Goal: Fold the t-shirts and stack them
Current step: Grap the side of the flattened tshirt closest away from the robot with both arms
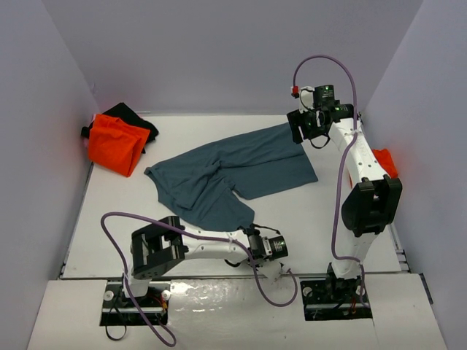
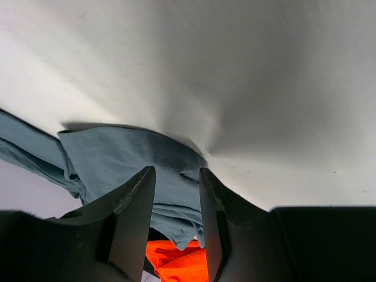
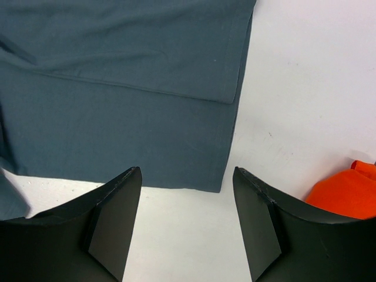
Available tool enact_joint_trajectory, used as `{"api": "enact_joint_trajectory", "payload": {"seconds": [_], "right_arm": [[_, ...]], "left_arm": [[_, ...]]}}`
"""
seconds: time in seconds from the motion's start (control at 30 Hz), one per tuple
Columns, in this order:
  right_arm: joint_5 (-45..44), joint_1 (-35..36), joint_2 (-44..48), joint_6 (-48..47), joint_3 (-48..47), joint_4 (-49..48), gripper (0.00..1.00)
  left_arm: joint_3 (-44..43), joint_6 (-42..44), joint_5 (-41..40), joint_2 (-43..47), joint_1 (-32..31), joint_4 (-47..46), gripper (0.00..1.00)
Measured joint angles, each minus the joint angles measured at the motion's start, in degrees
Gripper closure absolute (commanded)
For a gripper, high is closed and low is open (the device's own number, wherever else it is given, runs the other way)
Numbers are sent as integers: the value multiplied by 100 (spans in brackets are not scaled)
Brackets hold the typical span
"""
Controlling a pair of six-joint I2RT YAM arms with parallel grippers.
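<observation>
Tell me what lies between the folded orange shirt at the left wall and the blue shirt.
Only bare white table separates the orange shirt from the blue shirt, seen from the top view.

A slate-blue t-shirt [image 1: 233, 179] is lying rumpled mid-desk; folded orange t-shirt [image 1: 115, 146] and black t-shirt [image 1: 131, 117] are sitting far left.

A white table [image 1: 306, 211] sits enclosed by plain pale lavender-grey walls [image 1: 219, 51] under even light.

Left pincer [image 2: 176, 226] parted; slate-blue shirt [image 2: 135, 161] between fingers, orange shirt [image 2: 179, 264] behind.
</observation>
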State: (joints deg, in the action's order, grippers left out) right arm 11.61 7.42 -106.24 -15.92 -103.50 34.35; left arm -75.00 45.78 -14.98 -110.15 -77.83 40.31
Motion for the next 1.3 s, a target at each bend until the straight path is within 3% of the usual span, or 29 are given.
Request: {"api": "enact_joint_trajectory", "payload": {"seconds": [0.03,0.43,0.7,1.0,1.17,1.3], "right_arm": [[13,0,0,1,1,-5,39],[88,0,0,2,2,-36,39],[88,0,0,2,33,-62,38],[110,2,-26,-163,372,-73,36],[89,36,-121,-888,774,165,36],[-347,101,-132,-1609,1622,367,37]], "left_arm": [[-14,8,-12,0,12,-9,86],[-20,148,-34,-141,78,-34,100],[-121,163,16,-167,222,43,100],[-1035,-38,274,439,1352,293,100],[-1139,-100,280,976,1784,366,100],[-1111,-109,311,1009,1898,408,100]]}}
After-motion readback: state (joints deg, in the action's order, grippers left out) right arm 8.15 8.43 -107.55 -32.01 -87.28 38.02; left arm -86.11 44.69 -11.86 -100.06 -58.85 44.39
